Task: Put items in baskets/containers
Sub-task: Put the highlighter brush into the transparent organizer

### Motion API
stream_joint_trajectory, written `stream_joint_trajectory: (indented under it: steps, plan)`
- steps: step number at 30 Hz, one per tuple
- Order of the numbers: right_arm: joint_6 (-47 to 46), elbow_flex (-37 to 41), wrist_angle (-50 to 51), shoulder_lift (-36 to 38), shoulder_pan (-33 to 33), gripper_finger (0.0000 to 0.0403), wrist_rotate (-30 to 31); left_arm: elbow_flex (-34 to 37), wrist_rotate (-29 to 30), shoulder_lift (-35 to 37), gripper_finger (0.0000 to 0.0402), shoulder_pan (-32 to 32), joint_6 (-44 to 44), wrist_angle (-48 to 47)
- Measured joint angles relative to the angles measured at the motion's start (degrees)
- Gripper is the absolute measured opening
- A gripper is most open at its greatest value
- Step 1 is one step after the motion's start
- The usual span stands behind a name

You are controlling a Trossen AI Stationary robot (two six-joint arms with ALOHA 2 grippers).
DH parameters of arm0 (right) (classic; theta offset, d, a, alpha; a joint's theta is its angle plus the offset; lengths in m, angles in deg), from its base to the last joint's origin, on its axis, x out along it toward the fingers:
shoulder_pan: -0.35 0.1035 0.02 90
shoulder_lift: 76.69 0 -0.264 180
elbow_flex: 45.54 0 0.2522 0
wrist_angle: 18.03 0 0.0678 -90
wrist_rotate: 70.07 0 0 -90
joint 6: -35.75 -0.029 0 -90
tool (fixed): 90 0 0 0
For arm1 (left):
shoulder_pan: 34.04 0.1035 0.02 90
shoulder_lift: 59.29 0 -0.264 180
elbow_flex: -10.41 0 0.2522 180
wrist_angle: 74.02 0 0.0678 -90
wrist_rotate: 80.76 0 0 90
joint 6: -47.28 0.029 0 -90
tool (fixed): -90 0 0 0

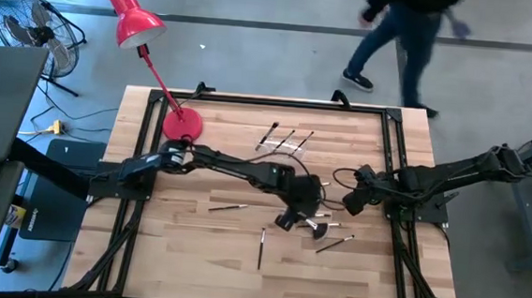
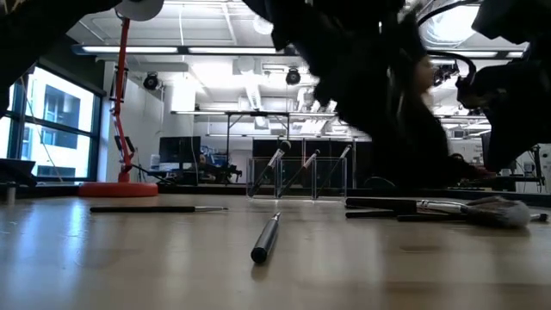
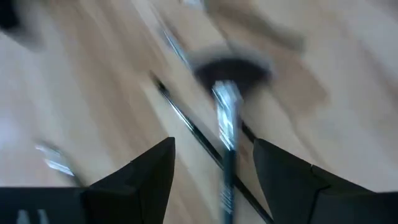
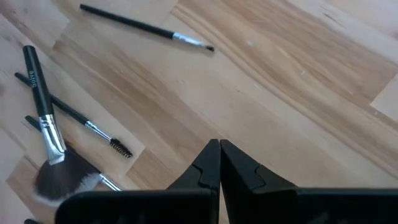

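- Nearest the low camera, well short of the holder (image 2: 297, 176), a dark brush (image 2: 265, 238) lies alone on the table (image 1: 202, 257), pointing across the grain; it is round and would likely roll if an arm brushes it.
- Nearer than the holder and to its right, the left gripper (image 3: 214, 168) hangs low with its fingers half open and nothing between them, straddling a silver-ferruled brush (image 3: 225, 118) with a dark round head.
- A thinner dark brush (image 3: 186, 121) crosses under that one, so a close here may catch both, or pinch one and flick the other away.
- Just beside, more thin ones lie tangled; a low sweep could scatter them.
- Right of the holder, the right gripper (image 4: 219, 163) waits with fingers pressed together, holding nothing; it sits near the left arm, and a wide lift may clip it.
- At the far side, the holder already has three brushes leaning in it; being clear and light, it could be misjudged, nudged or tipped during a drop.
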Motion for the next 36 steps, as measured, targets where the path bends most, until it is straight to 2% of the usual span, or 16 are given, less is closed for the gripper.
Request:
stream_joint_trajectory:
  steps: [5, 19, 29, 36]
  plan:
    - [0.2, 0.0, 0.0, 0.0, 0.0, 0.0000, 0.0, 0.0, 0.2, -2.6, 0.0214, 0.2, -1.5, 1.4]
    - [1.2, 0.0, 0.1, 0.0, 0.0, 0.0000, -0.2, 0.2, 0.2, -2.7, 0.0212, 0.2, -4.4, -0.2]
    - [1.6, 0.0, 0.1, 0.0, 0.0, 0.0000, -0.2, 0.2, 0.1, -2.7, 0.0153, 0.2, -5.7, -0.2]
    - [1.6, 0.0, 0.1, 0.0, 0.0, 0.0000, -0.2, 0.2, 0.1, -2.7, 0.0142, 0.2, -6.4, -0.4]
